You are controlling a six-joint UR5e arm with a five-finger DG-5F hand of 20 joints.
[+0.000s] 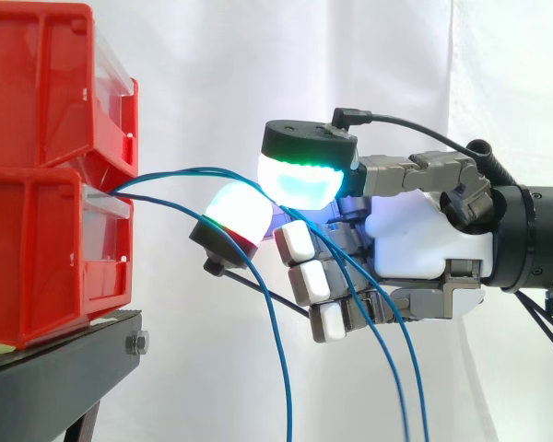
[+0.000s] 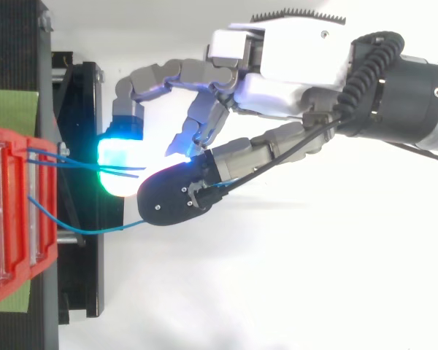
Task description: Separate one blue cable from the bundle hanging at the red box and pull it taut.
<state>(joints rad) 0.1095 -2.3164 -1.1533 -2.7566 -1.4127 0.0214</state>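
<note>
Fingers curled, two glowing pads pinching a blue cable | hand just off the red bins | cable arcs from the bins to the pads, not straight | other cables hang below hand

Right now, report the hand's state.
Hand: partly closed. Blue cables from the red box run across it, but a grip on one is unclear.
</note>
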